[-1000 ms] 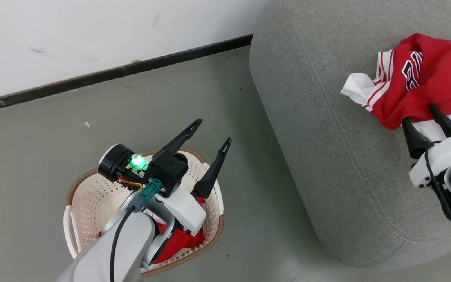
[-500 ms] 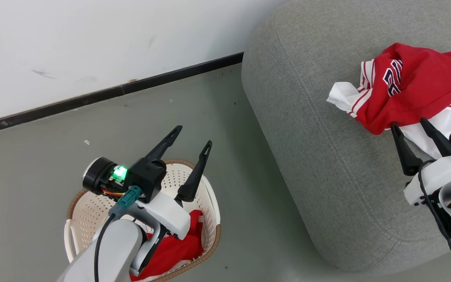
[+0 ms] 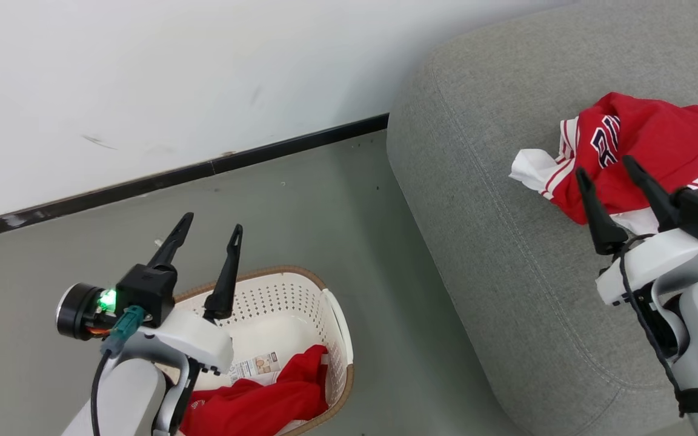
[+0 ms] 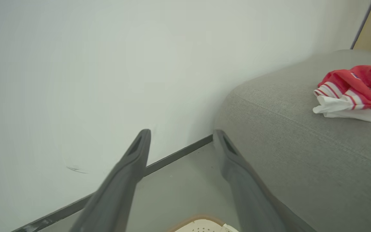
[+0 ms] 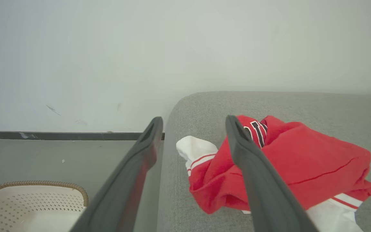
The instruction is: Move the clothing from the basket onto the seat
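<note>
Item one, red jersey [image 3: 664, 139]: lay crumpled on the grey sofa [image 3: 494, 230], upper right of the head frame, with its white panel and striped trim showing.
Right end effector [image 3: 603, 169]: I had it finish spreading over the last second. Its fingers stood wide, gripping nothing, drawn back above the jersey's near edge. I judged this delivery still to be done.
Item two, red garment [image 3: 264, 402]: remained in the laundry basket [image 3: 337, 321], lower left, beside the paper label [image 3: 258, 365].
Left end effector [image 3: 213, 223]: released and empty. It had swung off the basket's middle towards its left side, uncovering the interior.
Task judged part done, with one pick left.
</note>
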